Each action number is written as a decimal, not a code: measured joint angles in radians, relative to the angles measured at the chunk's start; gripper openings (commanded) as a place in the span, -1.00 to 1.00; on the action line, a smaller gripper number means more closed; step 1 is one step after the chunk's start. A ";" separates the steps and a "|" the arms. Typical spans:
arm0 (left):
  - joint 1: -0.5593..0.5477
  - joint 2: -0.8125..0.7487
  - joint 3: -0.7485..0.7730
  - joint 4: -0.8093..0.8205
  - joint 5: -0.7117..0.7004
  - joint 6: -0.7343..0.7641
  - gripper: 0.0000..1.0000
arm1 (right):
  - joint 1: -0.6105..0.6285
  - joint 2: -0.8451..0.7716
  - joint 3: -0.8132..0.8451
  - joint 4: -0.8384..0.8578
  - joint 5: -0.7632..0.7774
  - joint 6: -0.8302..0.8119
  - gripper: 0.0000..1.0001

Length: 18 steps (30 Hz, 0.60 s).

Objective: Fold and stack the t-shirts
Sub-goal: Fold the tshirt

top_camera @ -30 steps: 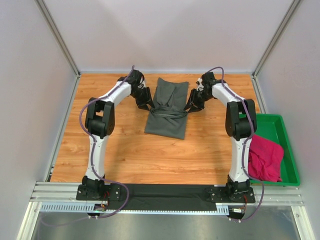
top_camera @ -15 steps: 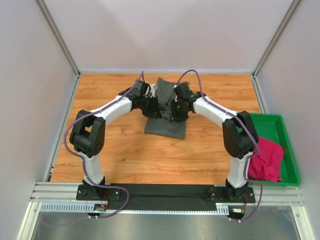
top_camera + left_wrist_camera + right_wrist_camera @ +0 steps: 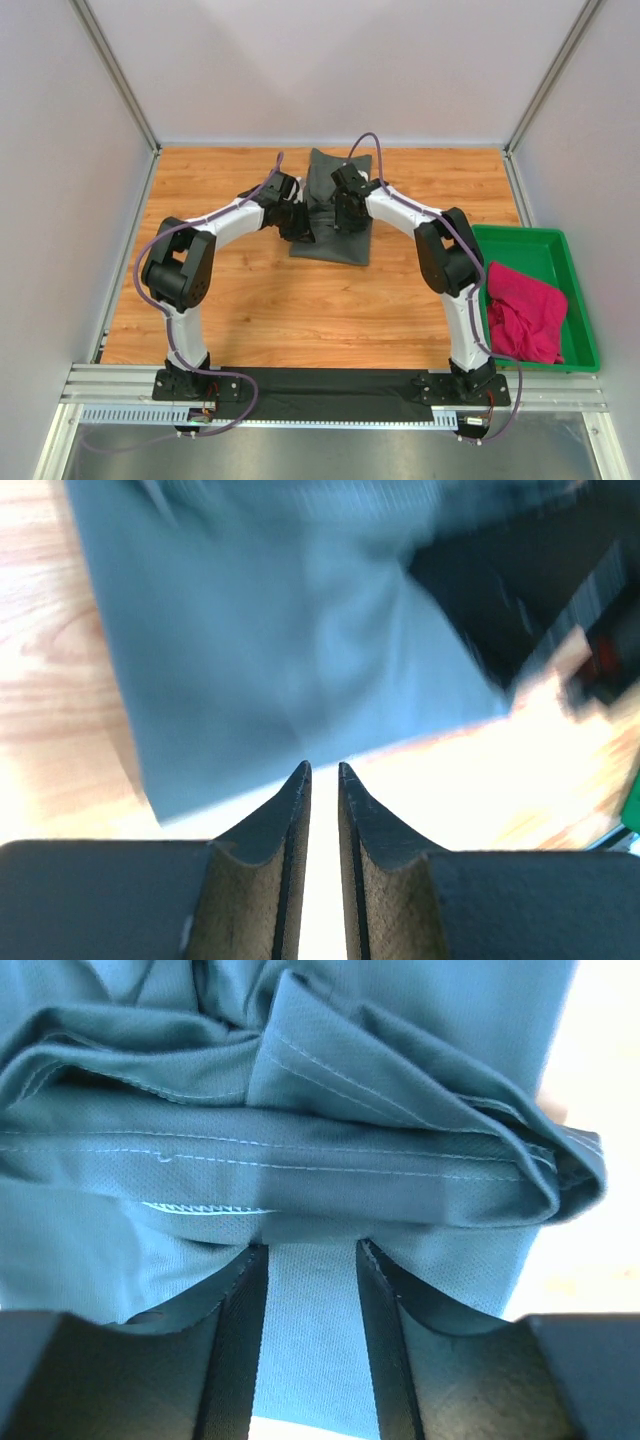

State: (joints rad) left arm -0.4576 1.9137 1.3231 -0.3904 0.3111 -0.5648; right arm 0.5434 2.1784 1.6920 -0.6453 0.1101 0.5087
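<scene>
T-shirt charcoal, folded, seams bunched; left gripper barely parted, empty; right gripper spread over cloth.

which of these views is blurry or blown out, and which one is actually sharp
Left wrist: the grey t-shirt is smeared and soft while the fingers are crisp, and the table glares near white. Right wrist: the stitching on that shirt is sharp, with only the table strip at the right edge blown out. Top external: evenly lit and sharp, only soft shadows.
</scene>
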 measured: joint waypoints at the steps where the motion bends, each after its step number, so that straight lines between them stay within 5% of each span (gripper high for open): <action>1: 0.000 -0.019 -0.011 0.003 -0.005 -0.006 -0.53 | -0.003 0.027 0.046 -0.005 0.015 0.000 -0.12; 12: 0.016 -0.045 0.040 -0.017 -0.029 -0.001 -0.34 | -0.100 0.266 0.630 -0.076 0.066 -0.050 -0.08; 18: 0.054 0.156 0.303 -0.040 0.003 0.026 -0.36 | -0.108 0.168 0.452 -0.051 0.043 -0.053 -0.07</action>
State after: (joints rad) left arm -0.4034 2.0701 1.6264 -0.4309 0.3141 -0.5388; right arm 0.4355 2.3466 2.1441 -0.6960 0.1528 0.4557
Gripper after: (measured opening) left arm 0.325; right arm 0.468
